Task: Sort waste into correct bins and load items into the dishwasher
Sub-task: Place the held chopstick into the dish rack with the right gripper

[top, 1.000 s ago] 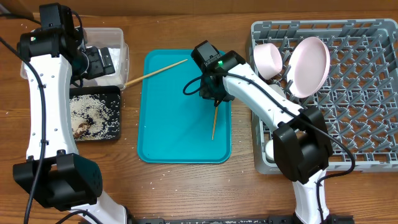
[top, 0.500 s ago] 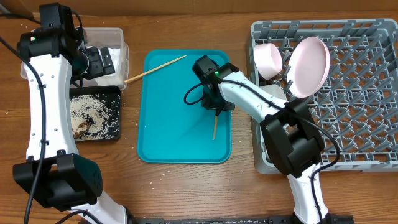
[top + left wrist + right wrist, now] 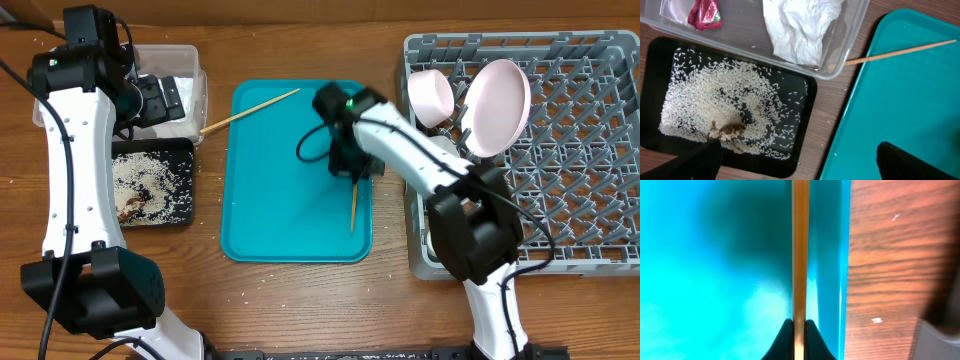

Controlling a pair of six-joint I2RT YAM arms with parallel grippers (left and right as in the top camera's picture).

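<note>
**Right jaws now pinched on a chopstick**

Since a second ago, my right gripper (image 3: 799,330) has closed on the chopstick (image 3: 353,205) lying on the teal tray (image 3: 280,225), and the stick now sits a little nearer the tray's right edge.

At far left, my left gripper (image 3: 797,147) hangs with its jaws wide apart and nothing between them, over the far edge of the black tray (image 3: 655,55). That tray holds the rice (image 3: 705,95) and a few brown scraps (image 3: 727,131). Just behind it, touching, is the clear tub (image 3: 740,50) with the red wrapper (image 3: 704,12) and the white napkin (image 3: 800,27) inside.

A second chopstick (image 3: 250,110) lies slanted, one end on the teal tray's far left corner and the other on the table by the tub.

My right wrist view shows the gripped chopstick running alongside the tray's right rim, fingertips tight on either side.

At right, the grey dish rack (image 3: 600,200) holds a pink bowl (image 3: 432,97) and a plate (image 3: 497,105), both on edge near its far left corner.
</note>
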